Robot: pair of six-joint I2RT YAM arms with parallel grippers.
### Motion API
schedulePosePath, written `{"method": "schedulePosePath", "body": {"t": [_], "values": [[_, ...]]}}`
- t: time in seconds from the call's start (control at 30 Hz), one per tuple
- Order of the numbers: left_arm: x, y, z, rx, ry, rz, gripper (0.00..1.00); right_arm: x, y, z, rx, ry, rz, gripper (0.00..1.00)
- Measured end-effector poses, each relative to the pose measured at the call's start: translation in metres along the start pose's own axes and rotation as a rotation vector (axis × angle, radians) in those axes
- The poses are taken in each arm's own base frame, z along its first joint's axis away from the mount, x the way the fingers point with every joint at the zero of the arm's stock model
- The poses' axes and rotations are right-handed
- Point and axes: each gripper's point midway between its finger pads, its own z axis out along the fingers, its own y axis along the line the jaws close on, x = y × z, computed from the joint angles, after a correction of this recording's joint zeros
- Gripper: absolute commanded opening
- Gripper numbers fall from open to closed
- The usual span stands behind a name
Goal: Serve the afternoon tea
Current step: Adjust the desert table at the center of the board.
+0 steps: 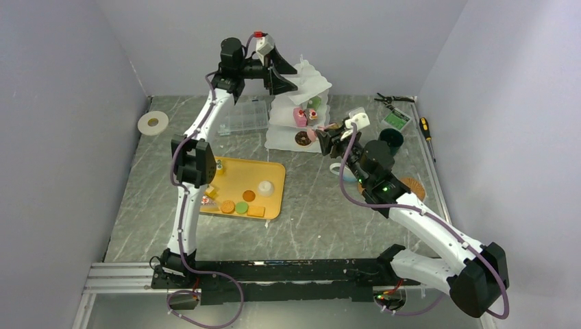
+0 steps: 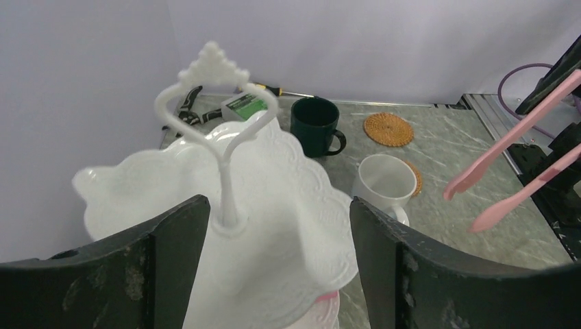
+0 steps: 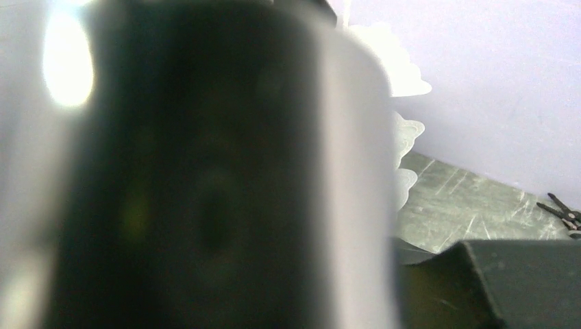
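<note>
Two arms: both are up at the white three-tier stand (image 1: 301,110), so loading pastries onto its tiers looks like the step in hand.
Left gripper (image 1: 275,65): jaws spread wide and empty, straddling the stand's top handle (image 2: 218,103) from the side.
Right gripper (image 1: 327,139): beside the lowest tier, holding pink tongs (image 2: 514,154); its own jaws are about half open.
Pastries: several sit on the stand's lower tiers (image 1: 305,118); more wait on the yellow tray (image 1: 274,199).
Mugs: white mug (image 2: 384,181) and dark-green mug (image 2: 314,122) stand near cork coasters (image 2: 388,129).
Next move: probably close the left gripper on the stand's top handle, then fetch from the tray.
Surface: grey marbled tabletop (image 1: 322,219).
Room: plain pale walls (image 1: 62,103).
</note>
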Motion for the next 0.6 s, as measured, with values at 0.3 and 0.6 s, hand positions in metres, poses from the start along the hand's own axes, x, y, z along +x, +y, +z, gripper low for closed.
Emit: {"method": "schedulePosePath", "body": {"t": [0.3, 0.6], "values": [[0.002, -0.002, 0.025, 0.011, -0.022, 0.03, 0.76, 0.008, 0.001, -0.008, -0.006, 0.01, 0.007, 0.5], [0.023, 0.014, 0.034, -0.031, -0.029, -0.002, 0.57, -0.008, 0.003, -0.016, -0.025, -0.035, 0.011, 0.49]]}}
